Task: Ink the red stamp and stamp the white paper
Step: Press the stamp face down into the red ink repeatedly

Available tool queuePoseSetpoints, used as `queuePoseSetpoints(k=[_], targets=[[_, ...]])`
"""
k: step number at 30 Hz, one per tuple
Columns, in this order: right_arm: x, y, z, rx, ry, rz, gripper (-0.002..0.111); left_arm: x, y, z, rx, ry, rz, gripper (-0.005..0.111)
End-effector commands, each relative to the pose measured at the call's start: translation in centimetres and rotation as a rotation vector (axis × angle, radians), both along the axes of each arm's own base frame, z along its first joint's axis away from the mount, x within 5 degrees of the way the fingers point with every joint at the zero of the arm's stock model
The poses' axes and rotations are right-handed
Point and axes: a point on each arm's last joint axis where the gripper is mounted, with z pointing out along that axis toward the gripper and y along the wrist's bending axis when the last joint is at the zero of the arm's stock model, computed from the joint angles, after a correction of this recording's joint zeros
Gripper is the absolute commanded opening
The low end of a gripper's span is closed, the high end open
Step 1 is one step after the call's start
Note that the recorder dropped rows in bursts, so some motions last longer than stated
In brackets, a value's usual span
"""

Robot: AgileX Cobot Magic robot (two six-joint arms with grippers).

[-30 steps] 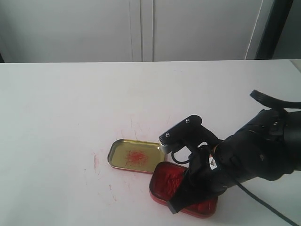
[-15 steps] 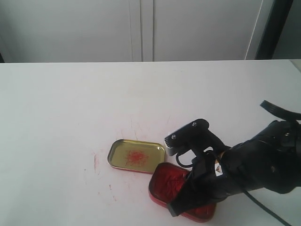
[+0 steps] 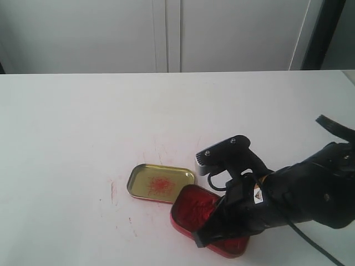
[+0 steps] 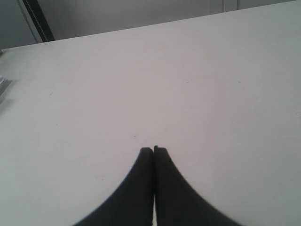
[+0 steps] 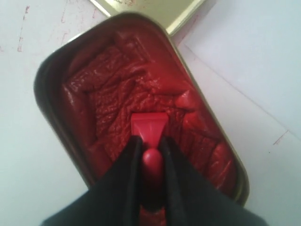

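Observation:
My right gripper (image 5: 150, 140) is shut on the red stamp (image 5: 149, 126), holding its narrow handle with the square base down on the red ink paste. The paste fills an open red tin (image 5: 117, 89), which the exterior view shows at the table's front (image 3: 191, 208), partly under my right gripper (image 3: 204, 238). The stamp itself is hidden there by the arm. A corner of the white paper (image 5: 254, 61) lies beside the tin in the right wrist view. My left gripper (image 4: 154, 149) is shut on nothing over bare table.
The tin's gold lid (image 3: 161, 183) lies open side up, smeared with red, touching the tin's far left end. Red smudges (image 3: 112, 190) mark the white table (image 3: 83, 127) left of the lid. The left arm is out of the exterior view.
My right arm has barely moved, pressing down into the tin. The tin has slid and turned a little to the left.

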Motion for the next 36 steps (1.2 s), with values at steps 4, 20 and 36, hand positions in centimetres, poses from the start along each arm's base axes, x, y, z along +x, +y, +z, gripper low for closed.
queuePoseSetpoints(k=[4, 20, 36], targets=[[0.3, -0.42, -0.37, 0.021, -0.026, -0.031, 0.0, -0.01, 0.0, -0.08, -0.003, 0.0, 0.001, 0.0], [0.48, -0.72, -1.12, 0.028, 0.053, -0.095, 0.0, -0.01, 0.0, -0.08, -0.003, 0.0, 0.001, 0.0], [0.38, -0.74, -0.5, 0.042, 0.036, -0.084, 0.0, -0.01, 0.0, -0.08, -0.003, 0.0, 0.001, 0.0]])
